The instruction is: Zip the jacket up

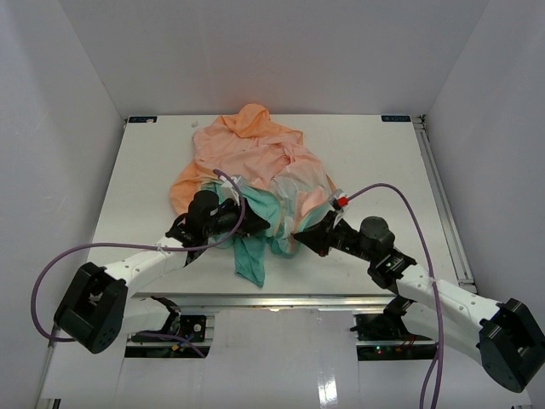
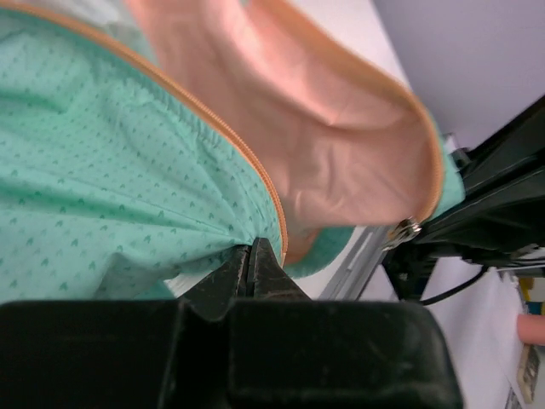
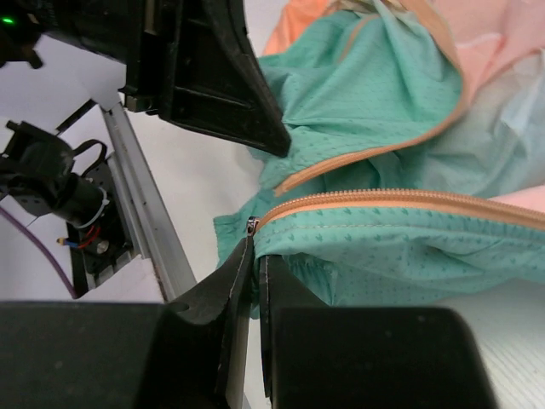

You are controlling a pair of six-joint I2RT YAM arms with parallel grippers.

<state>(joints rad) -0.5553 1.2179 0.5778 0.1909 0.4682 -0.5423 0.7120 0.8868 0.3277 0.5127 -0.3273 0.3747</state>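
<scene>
The jacket [image 1: 255, 158] lies crumpled mid-table, peach at the far end and teal near the arms. My left gripper [image 1: 223, 220] is shut on the teal fabric beside the orange zipper track [image 2: 213, 128]; its tips [image 2: 252, 245] pinch the cloth. My right gripper [image 1: 300, 232] is shut on the teal hem [image 3: 383, 247] at the bottom end of the other zipper track [image 3: 400, 198], where a small metal end piece [image 3: 253, 225] shows just above the tips [image 3: 256, 256]. A metal zipper slider [image 2: 407, 228] shows at the edge of the peach lining.
The white table [image 1: 383, 162] ends in a metal rail [image 3: 140, 213] at the near edge, just under both grippers. White walls enclose the left, back and right. Purple cables loop from both arms. The left gripper's black body [image 3: 213, 77] hangs close beside the right gripper.
</scene>
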